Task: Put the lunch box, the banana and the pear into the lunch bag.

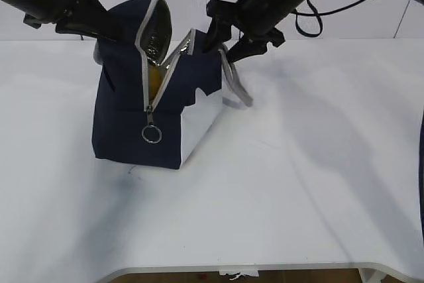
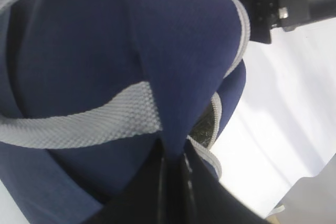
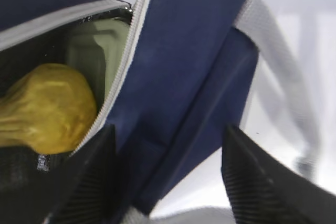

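- Navy fabric lunch bag (image 1: 126,124) with its grey zipper stands upright on the left side of the white table (image 1: 298,197), mouth open at the top.
- Left gripper (image 2: 173,169) is pinched tight on the bag's cloth, probably to hold the mouth wide.
- Right gripper (image 3: 168,177) hangs over the bag with jaws apart, holding nothing.
- Small yellow-orange pear (image 3: 47,108) lies inside, its narrow top pointing left in the right wrist view.
- Pale green lunch box lid (image 3: 100,51) shows behind the pear.
- No banana can be seen.

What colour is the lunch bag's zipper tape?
Grey, on the navy lunch bag; clearest in the exterior view.
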Controlling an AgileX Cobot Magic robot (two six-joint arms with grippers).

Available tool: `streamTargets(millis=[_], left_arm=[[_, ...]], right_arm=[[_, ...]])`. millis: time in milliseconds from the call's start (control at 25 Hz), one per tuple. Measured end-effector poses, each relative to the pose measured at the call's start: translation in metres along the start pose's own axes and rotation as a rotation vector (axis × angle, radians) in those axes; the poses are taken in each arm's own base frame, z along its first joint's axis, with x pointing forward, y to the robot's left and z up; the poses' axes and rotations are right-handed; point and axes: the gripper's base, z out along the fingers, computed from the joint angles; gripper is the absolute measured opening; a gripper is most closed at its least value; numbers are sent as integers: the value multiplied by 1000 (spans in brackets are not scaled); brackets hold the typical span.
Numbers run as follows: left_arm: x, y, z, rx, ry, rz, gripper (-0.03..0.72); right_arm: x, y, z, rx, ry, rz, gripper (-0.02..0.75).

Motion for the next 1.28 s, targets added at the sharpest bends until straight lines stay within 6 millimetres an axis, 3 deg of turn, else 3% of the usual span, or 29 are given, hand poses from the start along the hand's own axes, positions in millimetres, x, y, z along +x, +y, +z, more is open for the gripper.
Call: streamTargets(millis=[160, 320, 400, 640, 800, 1040, 1240, 1280], left_arm=[[0, 0, 0, 1, 2, 0, -6], [0, 0, 0, 3, 5, 0, -6], [0, -1, 0, 6, 5, -2, -6], [0, -20, 10, 76, -17, -16, -6], [-2, -35, 17, 122, -54, -31, -6], [-2, -55, 29, 212, -79, -36, -6], [-1, -60, 36, 241, -73, -42, -6], [3, -67, 54, 293, -56, -43, -6]], right_arm=[[2, -4, 10, -23, 16, 24, 446], [-1, 4, -1, -27, 39, -8, 117], [-6, 11, -14, 2, 23, -60, 24], [-17, 20, -46, 138, -47, -172, 6], [-16, 34, -81, 226, -92, -226, 5], [12, 43, -121, 308, -46, -232, 5], [33, 37, -128, 379, 18, -229, 4], [34, 35, -128, 392, 23, -231, 4]])
